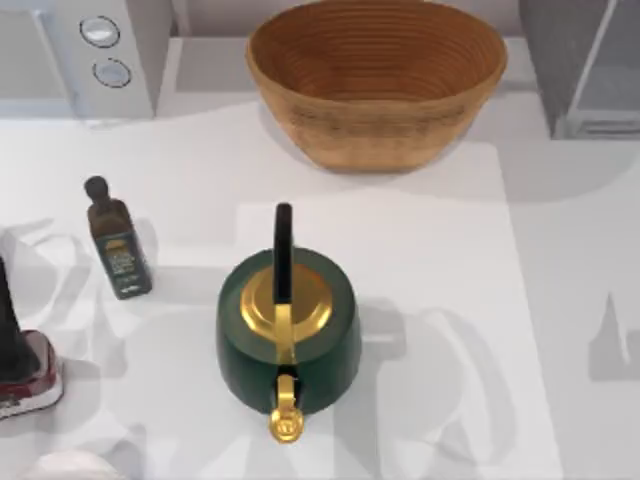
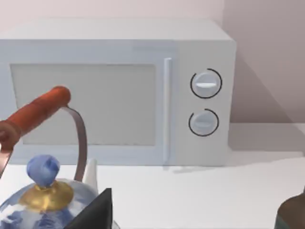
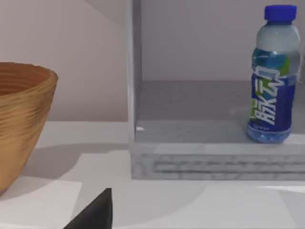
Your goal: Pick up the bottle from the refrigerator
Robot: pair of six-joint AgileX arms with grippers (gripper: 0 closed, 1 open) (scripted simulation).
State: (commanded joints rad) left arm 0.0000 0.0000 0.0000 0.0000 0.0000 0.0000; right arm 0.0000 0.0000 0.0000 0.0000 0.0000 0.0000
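Right wrist view first: the small pale bluish plastic bottle with a bright blue screw cap [image 3: 270,76] stands upright on the floor of the open grey refrigerator compartment [image 3: 190,114], right at the white-framed front edge and toward one side. A woven brown wicker basket [image 3: 21,124] sits on the white bench [image 3: 157,200] just beside the refrigerator's outer wall. A dark wedge of my right end effector [image 3: 93,212] pokes into the frame, well short of the shelf; I cannot tell whether its fingers are apart or together.

Top view: refrigerator corner [image 1: 585,70] at far right, basket [image 1: 375,80] centre back, dark green kettle with gold lid and black handle [image 1: 288,330] mid-bench, dark olive glass bottle with a black stopper [image 1: 118,240] to the left.

Left wrist view: white two-knob microwave [image 2: 119,90], a blue-and-white teapot with an orange handle [image 2: 45,191], and a dark sliver of my left end effector [image 2: 95,214], finger state likewise unreadable. Left arm looks idle.

Judgement: reach not yet begun. Risks:
- Clipping the compartment's raised front lip or side frame on entry, since the bottle sits close to the front edge.
- Nudging the tall, light bottle over before the fingers close.
- Brushing the basket if the approach swings wide.
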